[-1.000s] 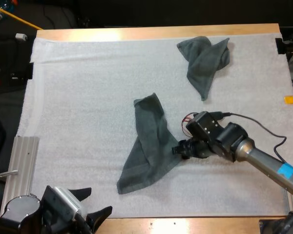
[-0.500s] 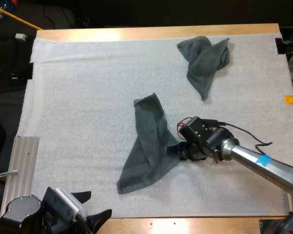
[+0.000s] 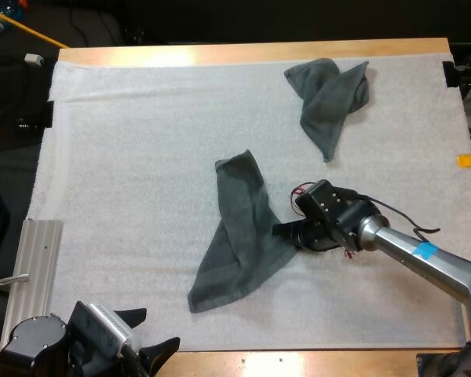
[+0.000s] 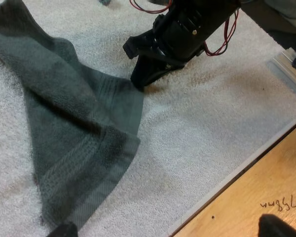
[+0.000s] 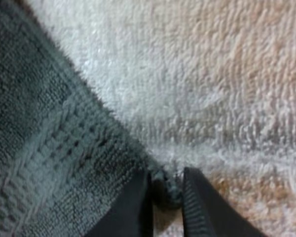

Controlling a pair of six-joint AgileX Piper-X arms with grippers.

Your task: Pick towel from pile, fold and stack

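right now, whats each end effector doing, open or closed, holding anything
left end effector: open, holding nothing
right end effector: closed on a corner of the mid-mat towel

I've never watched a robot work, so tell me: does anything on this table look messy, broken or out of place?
Nothing looks spilled or broken. Both towels lie rumpled, not flat: the middle towel, its corner pinched by the right pincer, and the far towel.
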